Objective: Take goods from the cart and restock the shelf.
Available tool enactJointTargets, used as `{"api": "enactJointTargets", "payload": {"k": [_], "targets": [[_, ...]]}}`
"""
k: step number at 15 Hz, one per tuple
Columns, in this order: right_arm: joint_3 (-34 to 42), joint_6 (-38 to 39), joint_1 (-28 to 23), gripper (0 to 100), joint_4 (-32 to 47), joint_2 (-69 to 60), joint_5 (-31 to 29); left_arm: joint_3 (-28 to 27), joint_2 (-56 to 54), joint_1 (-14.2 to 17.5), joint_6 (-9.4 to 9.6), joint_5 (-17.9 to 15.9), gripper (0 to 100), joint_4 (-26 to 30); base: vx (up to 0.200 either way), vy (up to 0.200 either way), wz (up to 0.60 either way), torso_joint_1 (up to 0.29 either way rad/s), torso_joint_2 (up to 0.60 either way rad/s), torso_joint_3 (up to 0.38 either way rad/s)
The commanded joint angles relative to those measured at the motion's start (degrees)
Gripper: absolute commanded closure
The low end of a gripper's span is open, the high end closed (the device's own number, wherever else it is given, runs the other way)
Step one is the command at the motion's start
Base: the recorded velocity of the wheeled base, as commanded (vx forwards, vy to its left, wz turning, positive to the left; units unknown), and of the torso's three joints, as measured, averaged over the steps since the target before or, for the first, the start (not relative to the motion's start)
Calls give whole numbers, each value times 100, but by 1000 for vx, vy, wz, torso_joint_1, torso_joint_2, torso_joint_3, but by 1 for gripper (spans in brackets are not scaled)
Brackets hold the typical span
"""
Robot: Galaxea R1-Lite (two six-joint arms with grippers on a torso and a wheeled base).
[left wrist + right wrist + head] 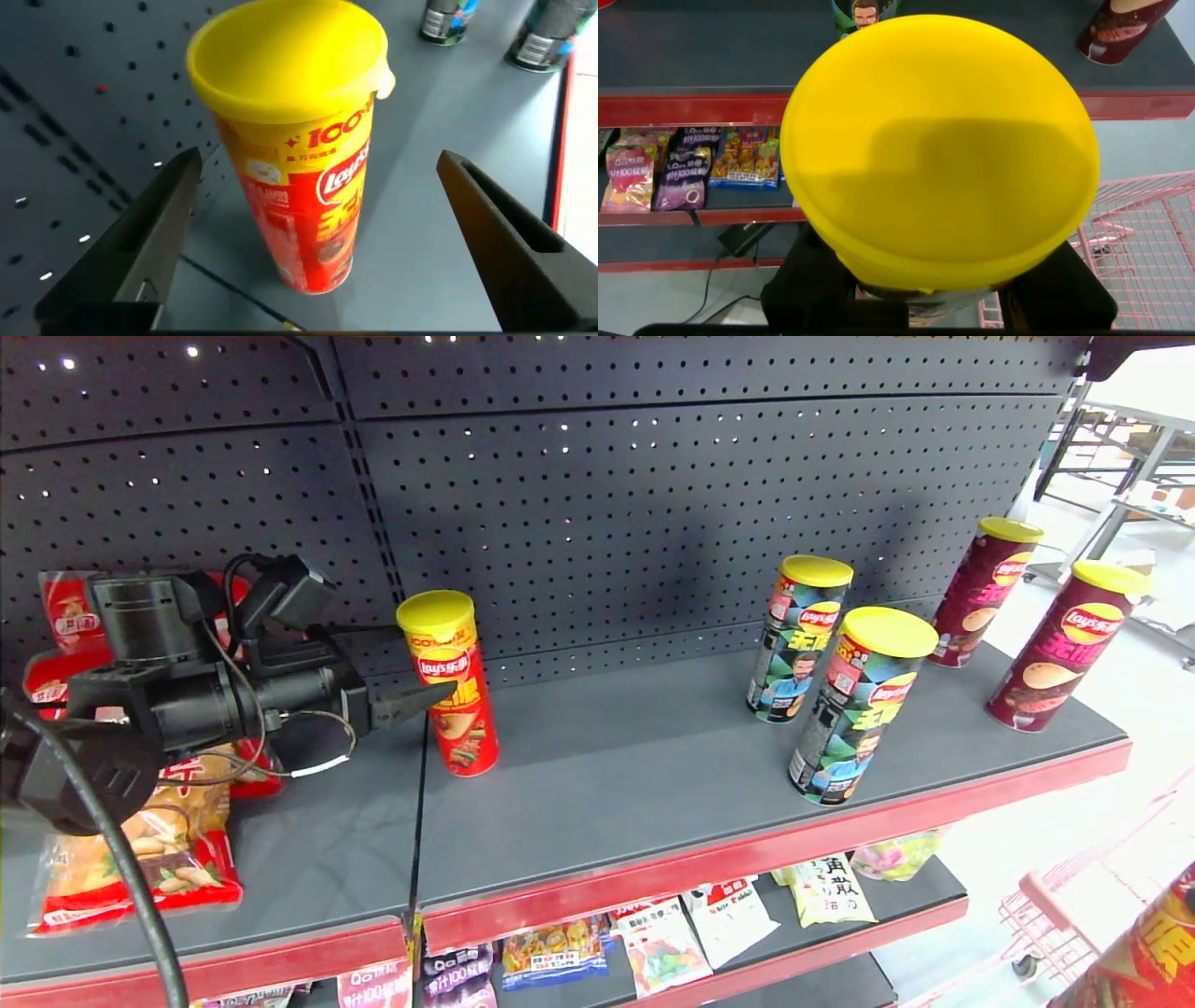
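Right claw (934,297) grips 1 can (938,149), left claw (318,163) gapes round 1 red can (462,737); 2 green (798,639) (859,709), 2 maroon (980,593) (1055,653).

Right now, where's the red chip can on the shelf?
In the head view, the red can stands upright left of middle on the grey shelf, inside the open left gripper, with snack bags farther left.

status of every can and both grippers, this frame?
left gripper: open, one finger on each side of the red can
red can: standing on shelf, lid on, ungripped
right gripper: shut on held can
held can: lid on, in front of the shelf
front green can: standing, lid on
rear green can: standing, lid on
front maroon can: standing, lid on
rear maroon can: standing, lid on
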Motion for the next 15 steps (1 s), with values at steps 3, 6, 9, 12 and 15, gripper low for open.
{"api": "enactJointTargets", "payload": {"k": [3,6,9,12,15], "targets": [[-4,-1,2,100,0,24,2,-392,476,5,60,-12,0,-306,0,0,0,0,0,0],[-65,-1,2,100,0,51,-6,-401,529,-48,51,-12,0,-385,0,0,0,0,0,0],[-65,-1,2,100,8,51,-15,-427,608,-57,51,-3,0,-385,0,0,0,0,0,0],[-83,-1,2,100,8,51,-15,-445,696,-57,51,32,0,-402,0,0,0,0,0,0],[-83,-1,2,100,8,59,-15,-515,784,-57,51,6,0,-420,0,0,0,0,0,0]]}}
